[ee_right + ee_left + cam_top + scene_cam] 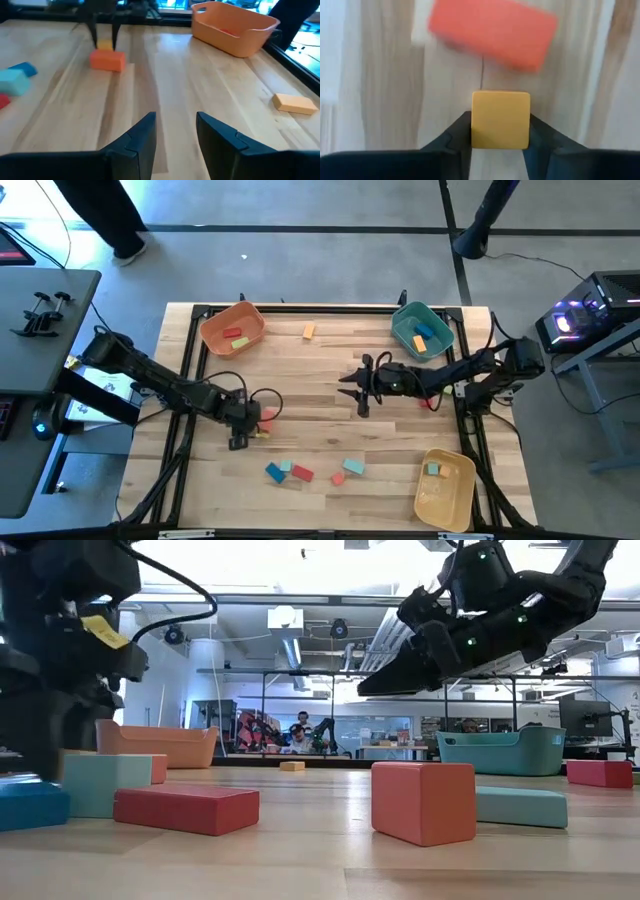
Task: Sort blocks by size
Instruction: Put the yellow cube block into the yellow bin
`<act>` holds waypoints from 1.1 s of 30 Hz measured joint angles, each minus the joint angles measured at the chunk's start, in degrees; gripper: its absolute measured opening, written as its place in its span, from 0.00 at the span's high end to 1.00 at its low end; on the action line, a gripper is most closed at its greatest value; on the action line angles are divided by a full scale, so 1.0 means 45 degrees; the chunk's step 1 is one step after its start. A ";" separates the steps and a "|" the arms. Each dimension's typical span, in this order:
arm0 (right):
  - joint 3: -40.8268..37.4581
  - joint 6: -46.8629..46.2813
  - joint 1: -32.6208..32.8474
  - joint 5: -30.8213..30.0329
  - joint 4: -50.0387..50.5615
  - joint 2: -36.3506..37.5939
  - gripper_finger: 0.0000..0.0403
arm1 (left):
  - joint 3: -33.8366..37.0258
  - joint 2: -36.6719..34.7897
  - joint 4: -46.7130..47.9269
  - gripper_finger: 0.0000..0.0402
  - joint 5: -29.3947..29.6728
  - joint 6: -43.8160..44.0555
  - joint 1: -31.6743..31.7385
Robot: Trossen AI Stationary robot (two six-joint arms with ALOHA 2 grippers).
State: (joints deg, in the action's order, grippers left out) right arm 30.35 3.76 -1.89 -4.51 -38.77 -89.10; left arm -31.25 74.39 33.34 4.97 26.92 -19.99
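Observation:
A small yellow cube [500, 119] sits between the fingers of my left gripper [250, 432], which points steeply down at the table's left middle and is shut on it. Just beyond the cube an orange-red block [492, 32] lies flat on the wood. My right gripper [175, 132] hovers open above the table's middle [360, 385], nothing between its fingers. Several more blocks lie near the front edge: blue [274, 471], teal [353, 467] and red [302, 474]. An orange one [308, 331] lies at the back. My left gripper pinches the yellow cube by two opposite side faces [476, 125], one finger [455, 137] on each. The fingers come from above, pointing steeply down. The cube sits square between them. Whether its underside is still on the wood, I cannot tell.
An orange bin [232, 328] stands at the back left and a teal bin [421, 330] at the back right, each with blocks in it. A yellow bin [445, 488] at the front right holds a teal block. A black frame [190, 360] borders the table.

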 joint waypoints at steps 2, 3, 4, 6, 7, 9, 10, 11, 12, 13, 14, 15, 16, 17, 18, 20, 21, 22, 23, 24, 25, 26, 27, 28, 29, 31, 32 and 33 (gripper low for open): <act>0.0000 0.0110 0.0166 0.0004 0.0341 0.0250 0.66 | -0.0819 0.0000 0.1942 0.76 -0.0469 -0.0026 0.0101; 0.0000 0.0285 0.0243 0.0013 0.0477 0.0395 0.66 | -0.1334 0.0000 0.3071 0.76 -0.0616 -0.0116 0.0144; 0.0000 0.0562 0.0317 0.0023 0.0521 0.0509 0.66 | -0.1844 0.0000 0.4132 0.76 -0.0681 -0.0248 0.0196; 0.0000 0.1500 0.0430 0.0072 0.0116 0.0601 0.66 | -0.2915 -0.0020 0.5734 0.76 -0.0729 -0.0576 0.0316; 0.0000 0.2196 0.0479 0.0158 -0.0274 0.0601 0.66 | -0.3410 -0.0086 0.6024 0.76 -0.0730 -0.0794 0.0425; 0.0002 0.3705 0.0541 0.0651 -0.1104 0.0601 0.66 | -0.4082 -0.0278 0.5518 0.76 -0.0736 -0.1307 0.0775; 0.0016 0.4377 0.0575 0.0916 -0.1478 0.0585 0.66 | -0.4217 -0.0391 0.4765 0.76 -0.0738 -0.1644 0.1003; 0.0102 0.4795 0.0621 0.1082 -0.1620 0.0582 0.66 | -0.4244 -0.0516 0.3800 0.76 -0.0750 -0.2038 0.1281; 0.0262 0.5030 0.0668 0.1152 -0.1645 0.0566 0.66 | -0.4221 -0.0614 0.2768 0.76 -0.0771 -0.2498 0.1600; 0.0450 0.5272 0.0727 0.1170 -0.1578 0.0563 0.66 | -0.4121 -0.0699 0.1570 0.76 -0.0860 -0.2985 0.1934; 0.0659 0.5575 0.0812 0.1190 -0.1394 0.0563 0.66 | -0.3926 -0.0766 0.0291 0.76 -0.1168 -0.3533 0.2374; 0.0912 0.5914 0.0896 0.1199 -0.1075 0.0563 0.66 | -0.3650 -0.0782 -0.1111 0.76 -0.1595 -0.4051 0.2841; 0.1159 0.6242 0.0999 0.1189 -0.0693 0.0563 0.66 | -0.3302 -0.0773 -0.2604 0.76 -0.2142 -0.4501 0.3330; 0.1396 0.6483 0.1126 0.1099 -0.0239 0.0563 0.66 | -0.2868 -0.0713 -0.4356 0.76 -0.2736 -0.4872 0.3825; 0.1671 0.6624 0.1275 0.1001 0.0235 0.0558 0.65 | -0.2375 -0.0571 -0.6298 0.76 -0.3336 -0.5148 0.4343; 0.2337 0.6953 0.1565 0.0646 0.1258 0.0558 0.62 | -0.1360 -0.0054 -1.0605 0.76 -0.4548 -0.5341 0.5246; 0.2671 0.7152 0.1727 0.0376 0.1873 0.0563 0.60 | -0.0931 0.0369 -1.2676 0.76 -0.5040 -0.5306 0.5635; 0.3024 0.7320 0.1879 0.0027 0.2545 0.0560 0.57 | -0.0577 0.0895 -1.4753 0.76 -0.5463 -0.5113 0.5986; 0.3392 0.7555 0.2045 -0.0414 0.3280 0.0555 0.54 | -0.0316 0.1436 -1.6509 0.76 -0.5805 -0.4934 0.6262; 0.3771 0.7802 0.2198 -0.0878 0.4000 0.0553 0.50 | -0.0176 0.1966 -1.8026 0.76 -0.5997 -0.4675 0.6458; 0.4223 0.8078 0.2350 -0.1446 0.4661 0.0553 0.47 | -0.0114 0.2508 -1.9363 0.76 -0.6065 -0.4427 0.6592; 0.4651 0.8395 0.2509 -0.2103 0.5283 0.0553 0.43 | -0.0133 0.3058 -2.0501 0.76 -0.6095 -0.4182 0.6685; 0.5059 0.8676 0.2666 -0.2844 0.5799 0.0553 0.40 | -0.0213 0.3596 -2.1531 0.76 -0.6094 -0.3786 0.6723; 0.5448 0.8960 0.2795 -0.3569 0.6416 0.0553 0.38 | -0.0307 0.4114 -2.2422 0.76 -0.6095 -0.3374 0.6732; 0.5763 0.9236 0.2933 -0.4355 0.6937 0.0561 0.35 | -0.0463 0.4624 -2.3342 0.76 -0.6108 -0.2951 0.6728; 0.6369 0.9591 0.3222 -0.5700 0.7611 0.0572 0.33 | -0.0740 0.5469 -2.5247 0.76 -0.6038 -0.2012 0.6672; 0.6640 0.9849 0.3379 -0.6362 0.7799 0.0584 0.33 | -0.0888 0.5826 -2.6151 0.76 -0.5891 -0.1603 0.6644; 0.6877 1.0151 0.3527 -0.6948 0.7960 0.0586 0.33 | -0.1001 0.6162 -2.6998 0.76 -0.5734 -0.1187 0.6629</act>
State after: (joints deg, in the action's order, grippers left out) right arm 61.30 49.44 13.98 -35.78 -2.95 -86.46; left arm -35.75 102.12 -88.16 -20.84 21.58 9.84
